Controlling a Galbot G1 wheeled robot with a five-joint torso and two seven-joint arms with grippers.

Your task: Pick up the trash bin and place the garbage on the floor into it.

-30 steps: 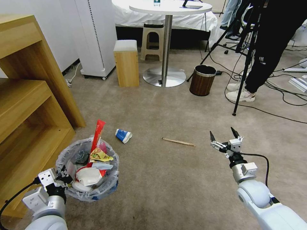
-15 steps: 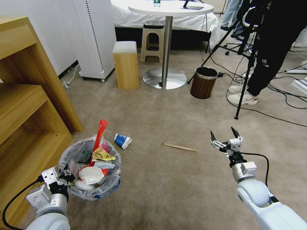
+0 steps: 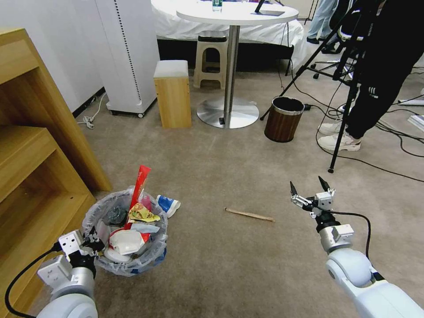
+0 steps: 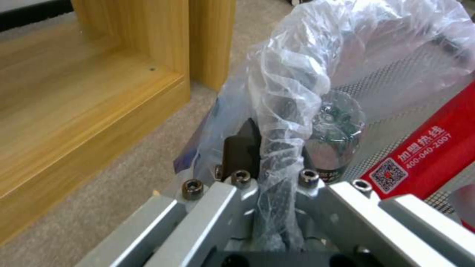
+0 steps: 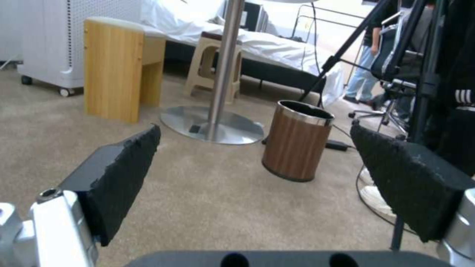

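Pinching the trash bin (image 3: 126, 260) rim, left gripper (image 4: 269, 155) is clamped; right gripper (image 3: 309, 191) hangs wide open, empty.

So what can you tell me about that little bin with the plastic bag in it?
The trash bin is small and round, lined with a crinkly translucent white bag, blue showing through low down. It is held upright off the carpet beside the wooden shelf, packed with wrappers, a long red one poking out. The left gripper pinches its bagged rim. A blue-white cup lies on the floor beyond it.

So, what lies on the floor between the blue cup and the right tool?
In the head view, a wooden stick on carpet; otherwise bare.
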